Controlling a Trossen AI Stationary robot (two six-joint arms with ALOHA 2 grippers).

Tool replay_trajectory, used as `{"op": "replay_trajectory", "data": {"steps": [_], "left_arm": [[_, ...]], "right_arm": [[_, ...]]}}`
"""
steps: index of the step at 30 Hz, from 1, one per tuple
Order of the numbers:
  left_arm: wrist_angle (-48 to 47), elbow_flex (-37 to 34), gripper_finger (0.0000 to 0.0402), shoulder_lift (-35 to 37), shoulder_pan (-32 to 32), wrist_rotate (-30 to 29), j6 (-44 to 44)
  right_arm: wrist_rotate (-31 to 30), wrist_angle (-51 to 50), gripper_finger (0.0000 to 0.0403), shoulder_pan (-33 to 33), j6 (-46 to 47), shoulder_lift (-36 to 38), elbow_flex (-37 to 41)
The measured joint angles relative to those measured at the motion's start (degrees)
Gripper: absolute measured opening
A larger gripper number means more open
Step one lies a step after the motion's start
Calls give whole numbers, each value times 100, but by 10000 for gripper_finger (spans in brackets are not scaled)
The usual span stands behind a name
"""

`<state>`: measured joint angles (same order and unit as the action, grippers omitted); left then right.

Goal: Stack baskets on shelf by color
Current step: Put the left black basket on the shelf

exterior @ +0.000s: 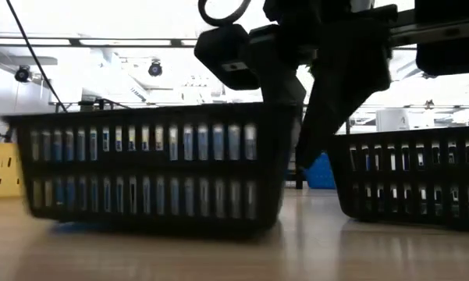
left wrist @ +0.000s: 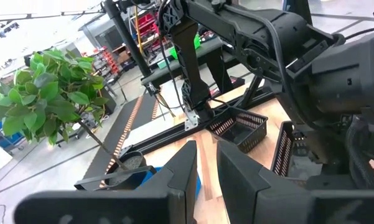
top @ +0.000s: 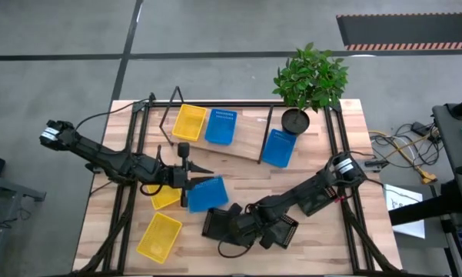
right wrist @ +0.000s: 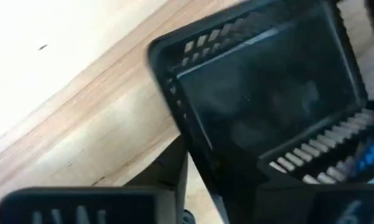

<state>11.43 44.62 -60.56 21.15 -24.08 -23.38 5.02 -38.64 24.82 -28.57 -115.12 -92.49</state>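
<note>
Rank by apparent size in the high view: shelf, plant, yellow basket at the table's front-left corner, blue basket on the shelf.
1. shelf, widest by far.
2. plant, its foliage spreading wider than either basket.
3. yellow basket, clearly larger than the blue one.
4. blue basket.

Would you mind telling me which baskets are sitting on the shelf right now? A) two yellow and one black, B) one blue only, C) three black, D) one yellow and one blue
D: in the high view the shelf carries a yellow basket and a blue basket side by side, with a second blue basket on the table just past its other end near the plant pot; no black basket is on it.
</note>
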Motion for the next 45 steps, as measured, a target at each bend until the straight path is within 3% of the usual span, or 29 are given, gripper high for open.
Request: {"op": "replay_trajectory", "data": {"steps": [6, 12, 19, 28, 35, 45], "left_arm": [[8, 0, 46, 3, 0, 0, -2], [-59, 2, 46, 24, 0, -30, -4], [-595, 2, 46, 186, 2, -378, 43], [-592, 0, 46, 531, 2, -422, 271], [-587, -1, 45, 716, 3, -462, 875], [-99, -467, 45, 1025, 99, -560, 1054]], "right_arm": [[9, -54, 13, 0, -142, 25, -90], [9, -559, 10, 4, -91, 50, -553], [-73, -1525, 9, 4, 775, 55, -1522], [-1977, -2830, 9, -143, 2514, 60, -2709], [-2437, -3362, 9, -689, 3487, 62, -3010], [-2754, -3341, 9, -1581, 3545, 62, -3010]]}}
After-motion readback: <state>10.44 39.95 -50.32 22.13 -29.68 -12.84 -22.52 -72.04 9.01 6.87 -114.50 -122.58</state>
